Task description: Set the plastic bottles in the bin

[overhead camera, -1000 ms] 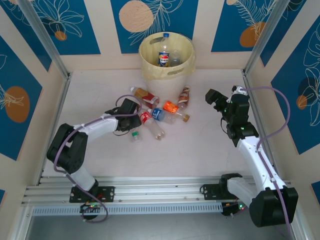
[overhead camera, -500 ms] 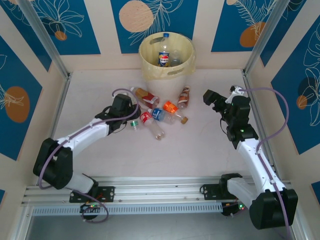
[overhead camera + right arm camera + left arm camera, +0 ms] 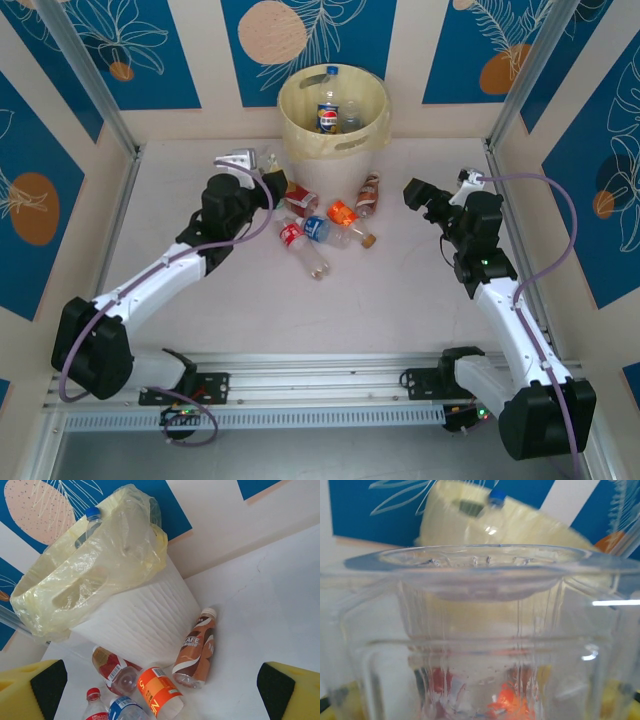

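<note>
Since the earlier frame, the left gripper (image 3: 243,160) has been swung up from the heap toward the bin (image 3: 300,95), and it is closed on a clear bottle (image 3: 480,630) carried just short of the rim. The plastic is judged thin, light, slippery and easily crushed, so it is best taken at mid-body. The right gripper (image 3: 160,690) is held wide open near the remaining bottles (image 3: 322,228), which are left on the smooth white table (image 3: 400,290), hemmed in by patterned walls (image 3: 60,120).
</note>
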You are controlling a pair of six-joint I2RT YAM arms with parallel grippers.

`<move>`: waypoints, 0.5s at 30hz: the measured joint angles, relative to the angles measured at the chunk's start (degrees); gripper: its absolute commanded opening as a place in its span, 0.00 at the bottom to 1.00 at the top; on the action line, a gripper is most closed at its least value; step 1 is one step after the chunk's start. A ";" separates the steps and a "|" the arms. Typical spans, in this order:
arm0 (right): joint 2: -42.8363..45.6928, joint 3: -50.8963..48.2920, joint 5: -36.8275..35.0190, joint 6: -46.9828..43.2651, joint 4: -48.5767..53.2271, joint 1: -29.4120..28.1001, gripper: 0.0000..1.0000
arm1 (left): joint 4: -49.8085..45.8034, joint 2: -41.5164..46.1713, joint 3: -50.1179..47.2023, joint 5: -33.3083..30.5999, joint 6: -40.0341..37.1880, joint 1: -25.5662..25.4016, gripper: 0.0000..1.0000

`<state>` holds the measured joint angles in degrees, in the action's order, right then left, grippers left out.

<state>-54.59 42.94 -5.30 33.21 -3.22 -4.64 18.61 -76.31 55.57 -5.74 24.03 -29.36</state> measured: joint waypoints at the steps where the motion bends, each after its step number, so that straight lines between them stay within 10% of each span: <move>1: 0.09 -0.02 0.02 0.00 0.00 0.00 0.99 | 0.92 -0.22 0.90 0.52 -0.52 0.00 0.00; 15: 2.75 0.00 0.22 0.00 0.81 -0.04 1.00 | 6.43 -12.92 25.59 10.47 -9.27 0.04 0.00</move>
<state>-51.83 42.94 -5.08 33.21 -2.42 -4.69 25.04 -89.23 81.17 4.73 14.76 -29.32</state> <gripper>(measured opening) 0.995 0.548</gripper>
